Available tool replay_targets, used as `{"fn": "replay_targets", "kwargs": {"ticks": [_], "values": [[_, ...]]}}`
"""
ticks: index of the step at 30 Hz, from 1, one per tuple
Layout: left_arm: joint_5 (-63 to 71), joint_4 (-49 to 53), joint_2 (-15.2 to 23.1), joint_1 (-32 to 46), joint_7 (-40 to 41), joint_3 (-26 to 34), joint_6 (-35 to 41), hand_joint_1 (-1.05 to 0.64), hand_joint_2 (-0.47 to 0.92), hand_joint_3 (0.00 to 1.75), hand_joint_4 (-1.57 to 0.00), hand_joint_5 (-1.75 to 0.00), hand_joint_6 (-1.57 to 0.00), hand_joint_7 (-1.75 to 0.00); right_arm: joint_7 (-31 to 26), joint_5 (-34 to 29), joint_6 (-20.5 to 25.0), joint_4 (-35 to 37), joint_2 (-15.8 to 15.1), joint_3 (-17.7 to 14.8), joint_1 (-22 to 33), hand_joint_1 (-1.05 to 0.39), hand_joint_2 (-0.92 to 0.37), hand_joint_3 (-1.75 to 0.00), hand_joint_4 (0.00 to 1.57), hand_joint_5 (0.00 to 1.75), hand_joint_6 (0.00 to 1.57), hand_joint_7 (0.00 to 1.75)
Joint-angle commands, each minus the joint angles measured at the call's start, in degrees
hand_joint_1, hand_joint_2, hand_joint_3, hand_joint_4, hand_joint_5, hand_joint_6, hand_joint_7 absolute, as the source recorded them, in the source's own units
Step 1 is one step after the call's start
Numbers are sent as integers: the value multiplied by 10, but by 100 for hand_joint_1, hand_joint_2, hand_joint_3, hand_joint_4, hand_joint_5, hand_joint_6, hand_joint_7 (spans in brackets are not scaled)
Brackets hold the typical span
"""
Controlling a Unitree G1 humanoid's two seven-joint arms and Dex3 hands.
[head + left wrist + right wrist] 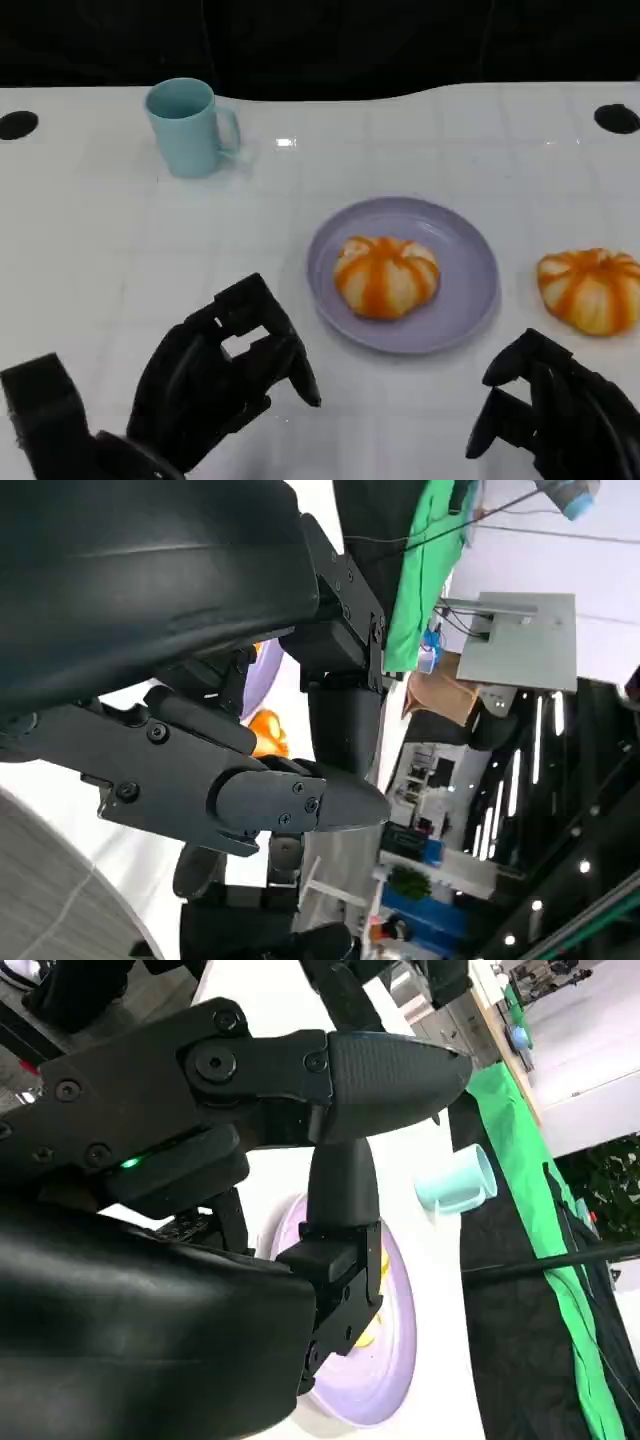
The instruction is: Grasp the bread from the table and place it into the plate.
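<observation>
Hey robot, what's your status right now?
Left hand and right hand empty, low over the table. One bread on plate; second bread on table right of it. Path clear.

The setting is a robotics lab or demonstration hall. The white table [100, 260] backs onto a black drape [320, 40] at 12 o'clock. The wrist views show green cloth [560, 1210], cardboard boxes [440, 695], ceiling strip lights [540, 730] and cables.

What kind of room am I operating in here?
Probably a robotics lab or demo hall, not a kitchen. A white table backed by black cloth holds only a plate, bread and a mug, and the left wrist view shows green cloth and strip lights beyond.
</observation>
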Motion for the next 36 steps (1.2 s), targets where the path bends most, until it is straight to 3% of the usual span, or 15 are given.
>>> {"fn": "replay_targets", "kwargs": {"ticks": [1, 19, 36], "values": [[-13, 1, -3, 16, -14, 7, 1, -56, 92, 38, -73, -175, -51, -174, -4, -1, 4, -12, -8, -2, 2, -52, -92, -49, 63, 175, 42, 170], [-33, 17, 3, 45, -26, 32, 41, -59, 92, 30, -77, -175, -54, -175, 5, -3, -8, -3, -13, -4, 1, -52, -92, -52, 63, 175, 40, 170], [-32, 50, 1, 26, -46, 49, 25, -58, 92, 31, -76, -175, -53, -175, 9, 2, -13, 13, -10, -8, -10, -53, -92, -47, 63, 175, 42, 168]]}}
